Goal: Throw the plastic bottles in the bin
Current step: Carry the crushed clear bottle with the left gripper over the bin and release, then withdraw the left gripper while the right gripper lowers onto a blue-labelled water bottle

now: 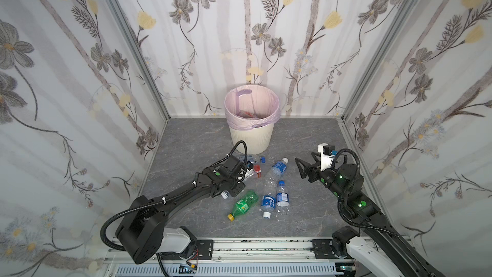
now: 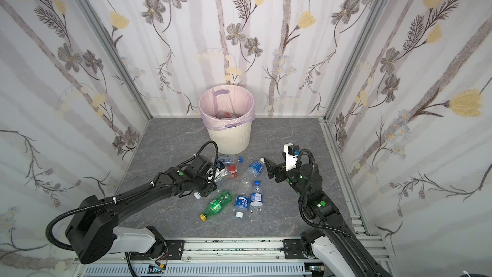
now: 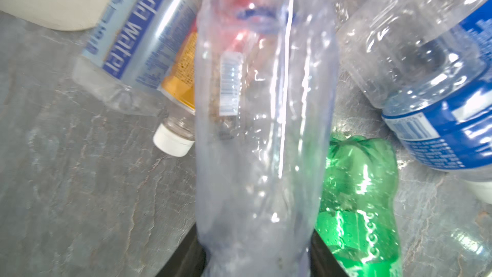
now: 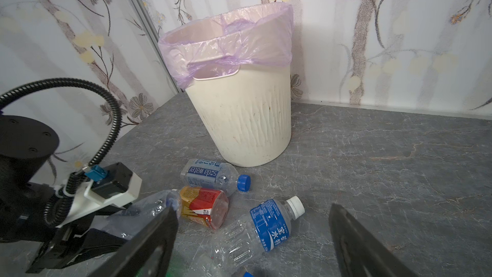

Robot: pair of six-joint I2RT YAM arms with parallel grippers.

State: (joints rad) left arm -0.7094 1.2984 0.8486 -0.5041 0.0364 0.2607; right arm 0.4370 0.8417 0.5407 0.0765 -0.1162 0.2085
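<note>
We are clamping the left gripper (image 1: 244,175) on a crumpled clear bottle (image 3: 263,129). In the left wrist view the black fingers (image 3: 186,262) are pressing on both flanks of the bottle at the lower edge of the frame. In both top views this grip is sitting just left of centre, below the bin (image 1: 251,139). We cannot tell whether the held bottle is clear of the table (image 1: 186,142).

We are holding the right gripper (image 1: 300,168) with its jaws spread wide and nothing between them. It is hovering right of centre, pointing toward the pile.

The bin is standing upright at the upper centre of both top views, against the back wall, with its pink liner (image 4: 239,41) folded over the rim.

The other bottles are lying on the table below the bin:
- The soda water bottle (image 4: 210,175), with a blue cap, is lying nearest the bin's base.
- The red-orange label bottle (image 4: 203,205) is lying just below it, touching the held bottle.
- The white-capped blue label bottle (image 4: 266,227) is lying between the two grippers.
- The green bottle (image 1: 243,203), with a yellow cap, is lying at lower centre.
- Two more blue label bottles (image 1: 275,199) are lying side by side just right of the green one.
</note>
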